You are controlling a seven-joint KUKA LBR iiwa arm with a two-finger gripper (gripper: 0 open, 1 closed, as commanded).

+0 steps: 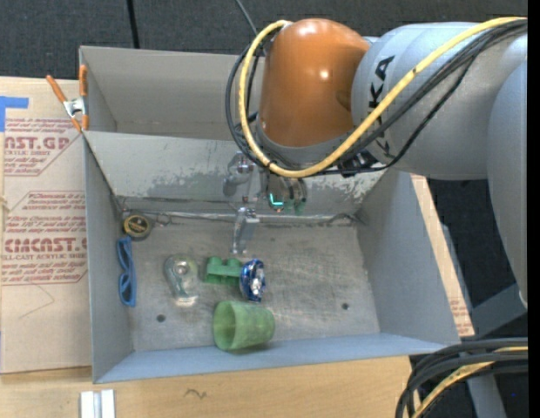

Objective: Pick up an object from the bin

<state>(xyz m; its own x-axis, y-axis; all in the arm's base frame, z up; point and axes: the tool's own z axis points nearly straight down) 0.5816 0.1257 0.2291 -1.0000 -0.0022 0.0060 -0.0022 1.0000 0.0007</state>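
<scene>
The claw (243,240), its spread impossible to tell, is hanging just above the small blue-and-white object (253,279) lying mid-bin beside a green block (221,269), so centring before lowering is looking wise.

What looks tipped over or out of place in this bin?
The green cup lies on its side near the front wall instead of standing upright. The rest is small things lying loose on the floor, and nothing looks broken or spilled.

bin (165,159) | green cup (243,325) on its side | green block (222,269) just beside blue-white object (253,279) | clear piece (180,279) left
</scene>
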